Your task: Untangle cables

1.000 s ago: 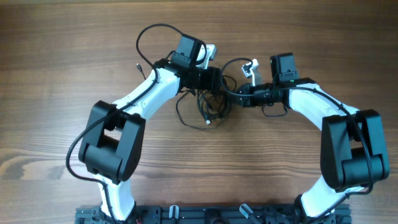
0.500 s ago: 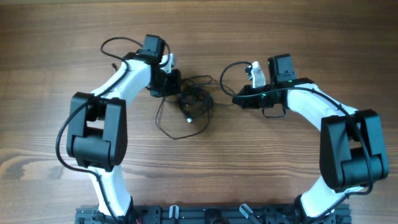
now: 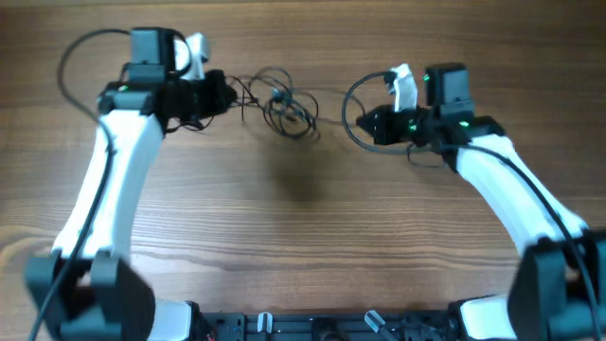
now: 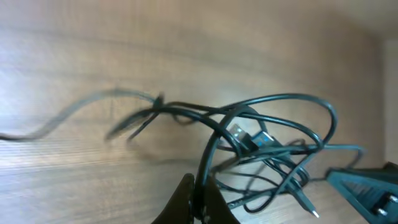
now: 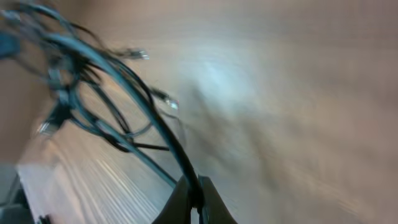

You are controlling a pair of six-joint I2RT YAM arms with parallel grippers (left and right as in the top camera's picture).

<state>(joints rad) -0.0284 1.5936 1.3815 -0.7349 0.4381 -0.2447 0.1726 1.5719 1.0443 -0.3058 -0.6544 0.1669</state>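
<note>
while gripping one strand each, left hand (image 3: 216, 95) and right hand (image 3: 371, 124) both clamped shut, find cables (image 3: 284, 106) knotted between, strung left-to-right above table (image 3: 303, 265), nearer left hand; likely pull apart along that line.

- Left arm (image 3: 118, 180): white shell, black joints, thick black cable (image 3: 68, 59) looping off it.
- Right arm (image 3: 502, 180): same white and black, green light (image 3: 414, 123) glowing.
- Left gripper (image 4: 197, 186): dark, tapering fingers.
</note>
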